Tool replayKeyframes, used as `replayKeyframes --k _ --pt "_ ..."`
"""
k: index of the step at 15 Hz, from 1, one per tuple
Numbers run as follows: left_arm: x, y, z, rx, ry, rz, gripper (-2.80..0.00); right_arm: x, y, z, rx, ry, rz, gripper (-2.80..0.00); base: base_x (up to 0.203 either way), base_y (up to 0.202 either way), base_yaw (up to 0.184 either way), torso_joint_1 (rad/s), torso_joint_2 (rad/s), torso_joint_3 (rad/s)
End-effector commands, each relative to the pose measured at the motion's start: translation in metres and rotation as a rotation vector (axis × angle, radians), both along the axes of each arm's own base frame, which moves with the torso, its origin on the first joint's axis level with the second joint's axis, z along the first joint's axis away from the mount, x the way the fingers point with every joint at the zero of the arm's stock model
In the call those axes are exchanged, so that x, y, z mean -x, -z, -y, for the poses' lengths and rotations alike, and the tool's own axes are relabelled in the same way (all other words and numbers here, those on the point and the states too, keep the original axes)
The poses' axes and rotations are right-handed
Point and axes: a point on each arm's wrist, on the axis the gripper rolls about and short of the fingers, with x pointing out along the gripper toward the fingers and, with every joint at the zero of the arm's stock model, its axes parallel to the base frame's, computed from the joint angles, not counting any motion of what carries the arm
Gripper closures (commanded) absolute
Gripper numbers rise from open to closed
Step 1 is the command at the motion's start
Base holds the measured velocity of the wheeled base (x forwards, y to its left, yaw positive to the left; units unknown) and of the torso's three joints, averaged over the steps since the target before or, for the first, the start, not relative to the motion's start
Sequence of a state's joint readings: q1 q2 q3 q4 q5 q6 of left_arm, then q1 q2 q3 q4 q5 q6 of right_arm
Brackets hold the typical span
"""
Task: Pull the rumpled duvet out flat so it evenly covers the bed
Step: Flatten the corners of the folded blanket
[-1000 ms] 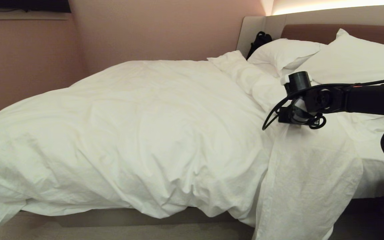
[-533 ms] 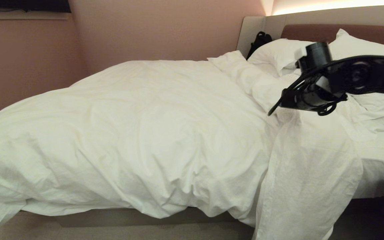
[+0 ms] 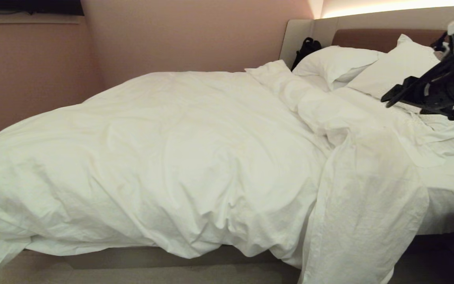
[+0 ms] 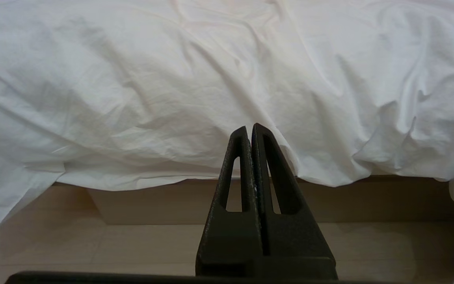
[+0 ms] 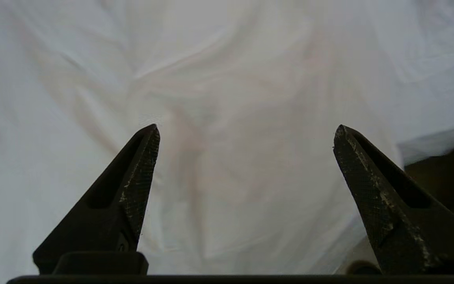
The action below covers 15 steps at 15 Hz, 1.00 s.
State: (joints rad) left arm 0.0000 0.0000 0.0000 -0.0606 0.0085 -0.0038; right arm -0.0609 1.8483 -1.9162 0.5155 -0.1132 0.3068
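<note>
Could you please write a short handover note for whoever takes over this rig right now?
Right gripper: open, empty, raised above the duvet near the pillows.
Left gripper: shut, empty, parked low at the bed's side, pointing at the duvet's hanging edge.
Done: duvet covers most of the bed; a flap hangs over the near side.
Left: bare sheet below the pillows remains uncovered; the top edge is bunched; smooth out the wrinkles.

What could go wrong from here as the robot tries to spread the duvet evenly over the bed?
1. The right tool is open and empty above the duvet, so the top edge may stay bunched short of the pillows.
2. A long flap hangs off the bed toward the floor; further pulling this way could drag more off.
3. The left tool, shut, sits low beside the bed.
</note>
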Motion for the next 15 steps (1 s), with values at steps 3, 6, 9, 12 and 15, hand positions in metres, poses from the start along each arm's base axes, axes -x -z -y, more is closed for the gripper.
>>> replayKeyframes --k 3,6,9,12,15 --pt "0.000 0.000 0.000 0.001 -0.001 0.002 0.00 0.008 0.003 0.060 -0.177 -0.168 0.017 -2.80 0.000 0.000 0.000 0.000 0.00 0.000" --pt "0.000 0.000 0.000 0.001 -0.001 0.001 0.00 0.012 0.024 0.101 -0.284 -0.271 -0.014 -2.80 0.000 0.000 0.000 0.000 0.00 0.000" --pt "0.000 0.000 0.000 0.001 -0.002 0.001 0.00 0.016 0.051 0.127 -0.304 -0.372 -0.048 -2.80 0.000 0.000 0.000 0.000 0.00 0.000" --pt "0.000 0.000 0.000 0.001 -0.001 0.001 0.00 0.013 0.078 0.147 -0.306 -0.414 -0.080 -2.80 0.000 0.000 0.000 0.000 0.00 0.000" --pt "0.000 0.000 0.000 0.001 -0.001 0.001 0.00 0.009 0.096 0.164 -0.358 -0.436 -0.085 -2.80 0.000 0.000 0.000 0.000 0.00 0.000"
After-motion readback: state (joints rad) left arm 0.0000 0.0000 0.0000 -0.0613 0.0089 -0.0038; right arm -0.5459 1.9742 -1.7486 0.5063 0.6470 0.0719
